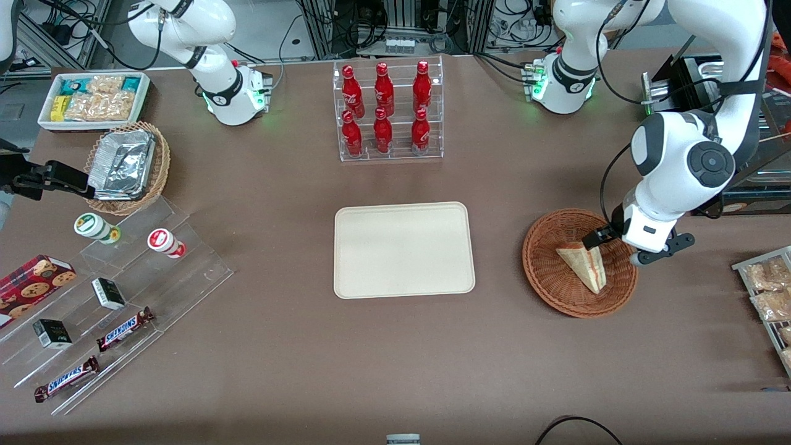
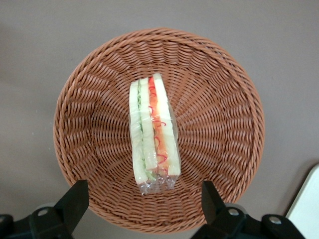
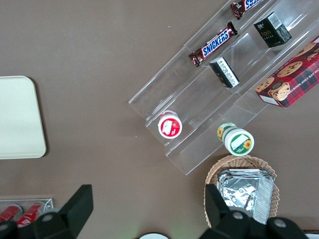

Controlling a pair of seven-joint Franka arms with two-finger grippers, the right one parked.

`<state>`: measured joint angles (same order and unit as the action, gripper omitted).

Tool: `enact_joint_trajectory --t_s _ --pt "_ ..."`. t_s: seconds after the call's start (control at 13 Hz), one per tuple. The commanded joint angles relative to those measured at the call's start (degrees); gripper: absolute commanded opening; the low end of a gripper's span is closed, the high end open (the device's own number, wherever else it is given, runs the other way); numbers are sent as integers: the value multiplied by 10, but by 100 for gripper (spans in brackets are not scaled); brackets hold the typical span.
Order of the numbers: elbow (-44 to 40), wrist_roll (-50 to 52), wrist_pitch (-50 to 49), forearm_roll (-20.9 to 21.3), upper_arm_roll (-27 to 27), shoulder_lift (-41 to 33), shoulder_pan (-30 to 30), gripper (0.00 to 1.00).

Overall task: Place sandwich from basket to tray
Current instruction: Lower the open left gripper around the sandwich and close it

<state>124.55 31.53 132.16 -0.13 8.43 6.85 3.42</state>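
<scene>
The sandwich [image 1: 584, 267] lies inside the round wicker basket [image 1: 547, 275], which sits on the brown table [image 1: 284, 346] toward the working arm's end. In the wrist view the sandwich [image 2: 152, 132] rests on the woven floor of the basket [image 2: 224, 124] with its cut edge facing up, showing pale bread, green and red-and-yellow layers, and what looks like a clear wrapper gathered at one end.

The hand [image 1: 615, 245] hangs over the basket, above the part of its rim farther from the front camera, close to the upper end of the sandwich. Its two fingers [image 2: 75, 199] are spread wide, one to each side of the sandwich, and they touch neither the bread nor the wicker. Nothing is held between them.

The cream tray [image 1: 405, 250] lies flat near the middle of the table, well apart from the basket, with nothing on it. A clear rack of red bottles [image 1: 386, 108] stands farther from the front camera than the tray. Toward the parked arm's end are a lighter wicker basket of foil containers [image 1: 123, 164], a white bin of snacks [image 1: 93, 99], and clear steps holding chocolate bars [image 1: 123, 329], small boxes and two little pots.
</scene>
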Motion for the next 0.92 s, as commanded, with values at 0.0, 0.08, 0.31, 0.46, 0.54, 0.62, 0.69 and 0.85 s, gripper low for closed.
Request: enact_joint_trajectory --t_s 0.0,0.08,0.31,0.46,0.54,0.62,0.69,0.85 --pt "13 124 27 -1 4 -2 -1 100" --pt "13 156 39 -1 5 2 -2 100" --pt "14 172 57 -1 5 11 -3 100" --pt "13 167 57 0 5 25 -3 100" --pt "11 161 57 0 6 32 -3 100" --pt "11 157 57 2 7 39 -3 100" --pt "11 154 57 2 7 42 -3 100" --pt "10 151 57 2 7 53 -3 100"
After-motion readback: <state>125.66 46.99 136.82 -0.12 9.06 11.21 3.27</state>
